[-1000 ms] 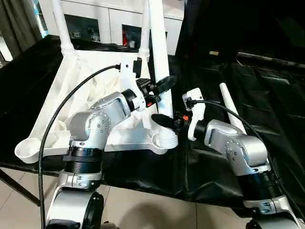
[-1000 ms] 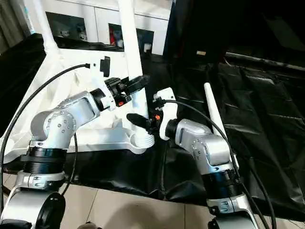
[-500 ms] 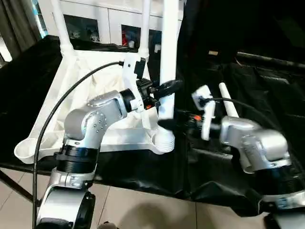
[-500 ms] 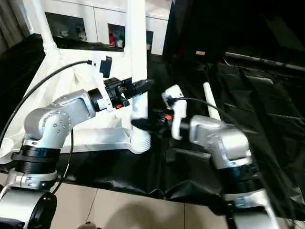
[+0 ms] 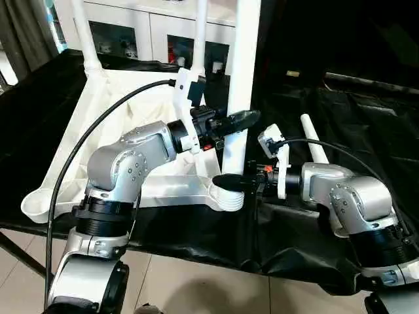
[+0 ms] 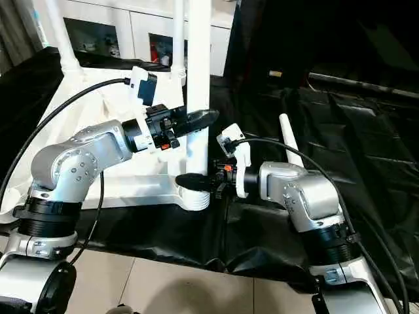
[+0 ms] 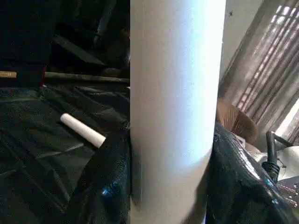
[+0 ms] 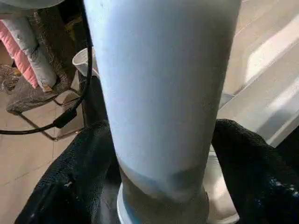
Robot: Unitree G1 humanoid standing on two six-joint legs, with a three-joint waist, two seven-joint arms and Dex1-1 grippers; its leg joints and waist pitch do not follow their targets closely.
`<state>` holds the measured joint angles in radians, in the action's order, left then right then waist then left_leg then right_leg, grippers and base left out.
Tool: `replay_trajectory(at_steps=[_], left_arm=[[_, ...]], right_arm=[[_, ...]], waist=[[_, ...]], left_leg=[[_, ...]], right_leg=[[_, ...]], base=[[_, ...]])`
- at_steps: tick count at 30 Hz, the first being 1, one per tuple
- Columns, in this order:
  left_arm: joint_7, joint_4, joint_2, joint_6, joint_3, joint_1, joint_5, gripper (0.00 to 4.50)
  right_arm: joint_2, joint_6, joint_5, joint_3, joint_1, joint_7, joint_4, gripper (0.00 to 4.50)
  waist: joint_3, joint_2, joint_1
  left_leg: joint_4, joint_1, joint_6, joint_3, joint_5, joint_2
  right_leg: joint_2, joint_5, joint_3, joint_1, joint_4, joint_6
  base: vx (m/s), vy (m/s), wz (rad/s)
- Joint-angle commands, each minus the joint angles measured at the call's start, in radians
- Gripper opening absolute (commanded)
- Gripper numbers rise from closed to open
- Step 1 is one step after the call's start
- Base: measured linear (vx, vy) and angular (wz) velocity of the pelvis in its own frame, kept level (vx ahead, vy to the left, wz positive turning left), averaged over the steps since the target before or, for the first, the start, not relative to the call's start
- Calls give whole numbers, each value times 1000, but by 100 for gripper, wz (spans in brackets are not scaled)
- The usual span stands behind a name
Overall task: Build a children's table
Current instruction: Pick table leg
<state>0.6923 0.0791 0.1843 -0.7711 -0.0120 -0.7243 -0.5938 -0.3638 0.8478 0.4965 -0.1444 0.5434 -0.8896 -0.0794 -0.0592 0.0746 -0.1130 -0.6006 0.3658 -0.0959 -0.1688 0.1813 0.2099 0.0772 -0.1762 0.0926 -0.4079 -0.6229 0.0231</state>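
Since a second ago the white tapered plastic tube leg (image 5: 241,78) went from leaning to standing pretty much straight up, with its lower end now in the round ribbed corner socket (image 5: 229,195) at the near right corner of the upside-down white plastic children's table top (image 5: 124,131). Right arm also swung outward, so the right tool (image 5: 230,181) now sits level at the base of the leg, just above that socket.

Left tool (image 5: 241,120) is partly open but clamped on the leg about midway up what's visible; in the left wrist view the black fingers (image 7: 105,186) press against both sides of the tube. Right tool is spread wider, with its fingers (image 8: 70,186) standing either side of the leg's base and a gap showing, so it looks loose around it rather than squeezing.

Table top lies ribbed side up on the black-draped bench (image 5: 366,131). Two more white legs (image 5: 85,33) stand in the far sockets. Near left socket (image 5: 36,204) is an empty cup, nothing in it. One spare white tube leg (image 5: 317,147) lies flat on the black cloth, well right of the table top, behind the right arm. White cabinet with glass doors (image 5: 150,29) is behind it all.
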Motion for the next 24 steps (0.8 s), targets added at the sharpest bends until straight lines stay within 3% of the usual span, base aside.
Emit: replay_trajectory(at_steps=[1, 17, 24], left_arm=[[8, -27, -2, -9, -13, -20, -5, 184], [9, -28, -4, -6, -10, -26, -11, 184], [9, -20, -5, -1, -9, -30, -8, 184]], right_arm=[[-2, 10, 6, 7, 7, 0, 15, 354], [16, 9, 8, 14, 2, 20, 1, 203], [15, 3, 5, 14, 0, 20, -2, 193]], waist=[[75, 1, -1], [75, -1, -1], [76, -3, -1]], left_leg=[[62, -3, -8, -2, 83, 18], [62, -3, -11, -2, 85, 18], [62, -4, -13, -2, 87, 18]], right_leg=[[62, -177, -53, 68, 68, 129], [62, -172, -53, 67, 67, 131], [62, -170, -53, 67, 67, 130]], base=[[0, 0, 0], [0, 0, 0], [0, 0, 0]])
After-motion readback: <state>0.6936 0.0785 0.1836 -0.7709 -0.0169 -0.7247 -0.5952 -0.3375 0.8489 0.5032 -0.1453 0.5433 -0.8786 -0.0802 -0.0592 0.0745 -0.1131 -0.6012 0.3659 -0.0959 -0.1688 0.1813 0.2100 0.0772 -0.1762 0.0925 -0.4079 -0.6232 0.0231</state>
